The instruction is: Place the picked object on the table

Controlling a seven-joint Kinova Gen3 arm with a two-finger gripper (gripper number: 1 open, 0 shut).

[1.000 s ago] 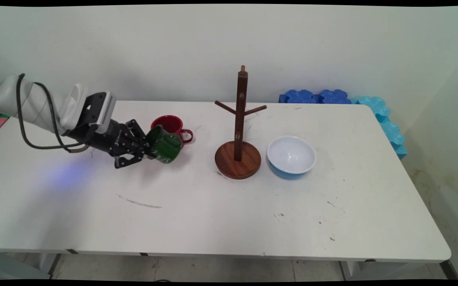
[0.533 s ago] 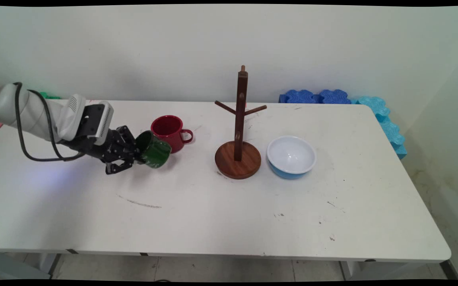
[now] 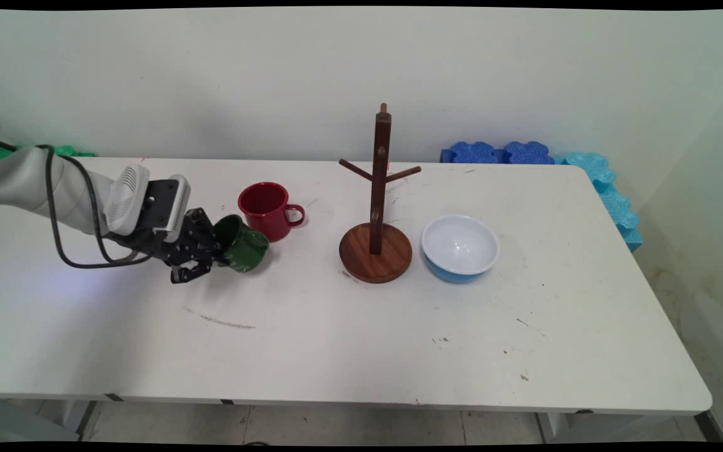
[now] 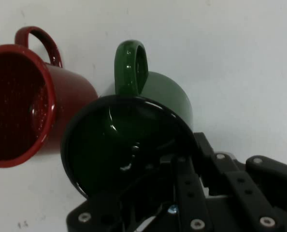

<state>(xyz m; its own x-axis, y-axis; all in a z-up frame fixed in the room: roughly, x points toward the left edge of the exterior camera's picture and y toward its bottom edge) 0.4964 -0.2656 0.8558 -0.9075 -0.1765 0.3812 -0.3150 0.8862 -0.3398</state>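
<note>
Black two-finger gripper (image 3: 214, 254) pinches the tilted green enamel mug's (image 3: 243, 250) rim, low over the white table's (image 3: 361, 339) left part, just beside the red enamel mug (image 3: 266, 209).

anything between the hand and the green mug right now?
No. The hand already grips the green mug by its rim, one finger inside the mouth and one outside. The mug is tilted, mouth toward the hand. The red mug stands close beside it on the far side, not in between.
</note>
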